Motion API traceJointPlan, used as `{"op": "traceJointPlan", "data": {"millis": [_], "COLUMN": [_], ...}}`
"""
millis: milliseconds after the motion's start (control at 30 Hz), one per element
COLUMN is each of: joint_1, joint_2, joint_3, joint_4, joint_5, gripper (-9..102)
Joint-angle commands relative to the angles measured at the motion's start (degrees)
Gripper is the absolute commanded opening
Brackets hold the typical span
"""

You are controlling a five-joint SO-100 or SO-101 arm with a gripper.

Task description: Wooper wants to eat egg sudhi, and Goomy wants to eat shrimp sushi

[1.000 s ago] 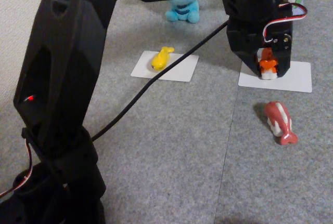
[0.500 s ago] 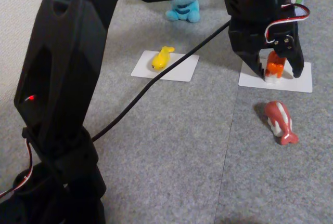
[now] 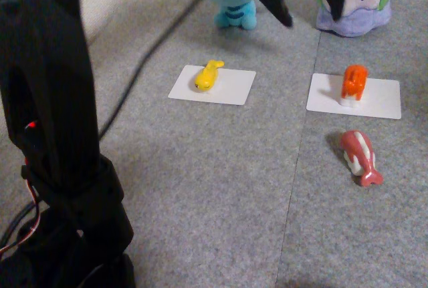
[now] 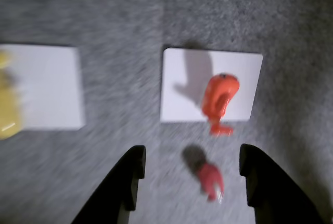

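In the fixed view the orange shrimp sushi (image 3: pixel 354 82) stands upright on the right white card (image 3: pixel 384 99), in front of lilac Goomy (image 3: pixel 364 1). The yellow egg sudhi (image 3: pixel 208 75) lies on the left white card (image 3: pixel 231 87), in front of blue Wooper (image 3: pixel 231 4), which the arm partly hides. My gripper (image 3: pixel 307 9) hangs high near the plushes, open and holding nothing. The wrist view looks down past the open gripper (image 4: pixel 192 156) at the shrimp sushi (image 4: pixel 219 96) on its card (image 4: pixel 179 89); the egg sudhi (image 4: pixel 6 115) shows blurred at the left edge.
A red-pink toy with white stripes (image 3: pixel 360 156) lies on the grey carpet in front of the right card, also seen as a red-pink toy (image 4: pixel 210 180) between my fingers' lines. The black arm base (image 3: pixel 60 168) and its cable (image 3: pixel 140 61) fill the left of the fixed view.
The gripper opened around the shrimp sushi on the right card, let it go, then rose up and back toward the plushes. The shrimp sushi stays standing on the card.
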Motion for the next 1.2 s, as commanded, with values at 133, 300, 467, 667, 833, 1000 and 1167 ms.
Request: {"op": "traceJointPlan", "data": {"millis": [133, 300, 467, 667, 833, 1000, 1167], "joint_1": [-6.9, -17.2, -27.3, -37.4, -41.7, -41.3, -41.0], "joint_2": [18.8, 30.9, 40.8, 50.3, 59.4, 69.6, 81.5], "joint_3": [-2.2, -2.1, -1.0, 9.2, 20.1, 32.0, 44.5], "joint_4": [11.2, 19.8, 21.5, 21.4, 18.5, 13.8, 9.3], "joint_5": [6.9, 11.4, 18.5, 25.1, 27.9, 27.9, 27.8], "gripper": [22, 22, 22, 22, 22, 21, 22]}}
